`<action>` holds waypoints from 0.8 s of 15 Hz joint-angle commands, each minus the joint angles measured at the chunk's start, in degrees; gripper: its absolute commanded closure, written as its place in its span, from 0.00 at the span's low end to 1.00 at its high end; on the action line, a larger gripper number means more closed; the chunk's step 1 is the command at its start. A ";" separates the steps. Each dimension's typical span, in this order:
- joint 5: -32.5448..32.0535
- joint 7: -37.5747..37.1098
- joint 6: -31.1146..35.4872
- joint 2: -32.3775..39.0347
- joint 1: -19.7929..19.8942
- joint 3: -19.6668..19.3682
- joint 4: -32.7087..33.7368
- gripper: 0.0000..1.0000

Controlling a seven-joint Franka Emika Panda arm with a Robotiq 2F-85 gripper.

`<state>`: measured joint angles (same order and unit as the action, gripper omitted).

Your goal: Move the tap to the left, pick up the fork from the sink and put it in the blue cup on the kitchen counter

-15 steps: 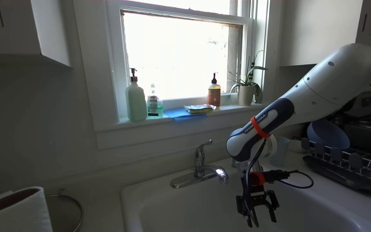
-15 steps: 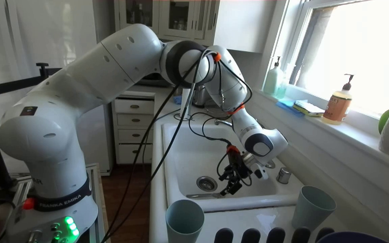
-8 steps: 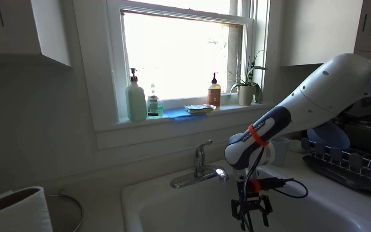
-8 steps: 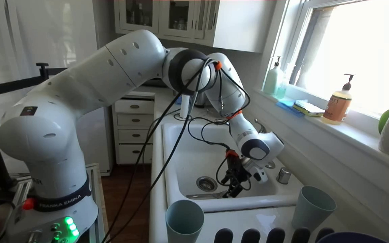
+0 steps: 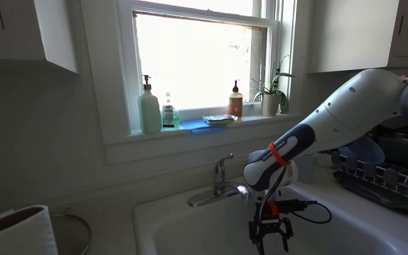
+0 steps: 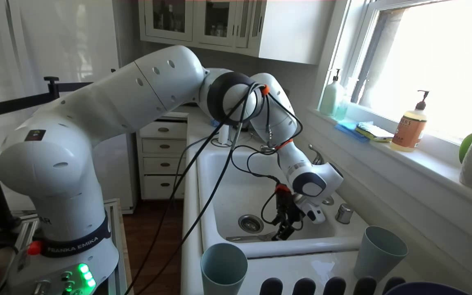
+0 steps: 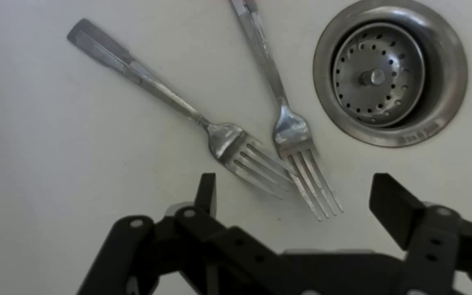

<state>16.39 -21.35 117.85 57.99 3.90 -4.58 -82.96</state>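
In your wrist view, the diagonal fork (image 7: 180, 105) began upper left with its handle and ran down to the centre, tines aimed lower right, on the floor of the sink (image 7: 96, 164). Below its head, left of centre, stood one finger (image 7: 207, 194) of your gripper (image 7: 297, 196). At the centre came the steeper fork (image 7: 291, 127): its handle left the frame at the top edge, its axis ran down and a little rightward, and its tines overlapped those of its neighbour. The drain strainer (image 7: 377, 78) sat upper right, near that fork, and the opposite finger (image 7: 395, 209) ended the row lower right.

Your gripper was wide and held nothing. In that picture the tine tips of both forks lay between its fingertips, with both handles farther up the frame; how high it hung above them, you could not tell. Its closing line ran side to side, so the steeper fork probably suited the wrist as it stood, while the diagonal fork would likely have asked for a turn. Closing right there risked pinching both sets of tines, so a shift up the frame looked wiser.

In an exterior view a pale cup (image 6: 224, 268) stood lower centre and a matching cup (image 6: 380, 254) lower right; which one was your goal, you could not tell.
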 commanded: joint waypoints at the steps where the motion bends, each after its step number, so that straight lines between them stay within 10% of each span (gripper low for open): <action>1: 0.19 -6.28 0.46 3.30 -0.91 -0.80 4.52 0.03; 6: 0.12 -15.37 0.29 5.44 -2.22 -2.09 7.08 0.07; 12: -0.49 -23.74 -2.43 7.45 -2.29 -2.60 10.13 0.56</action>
<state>16.39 -40.67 118.06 63.32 1.98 -6.39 -76.59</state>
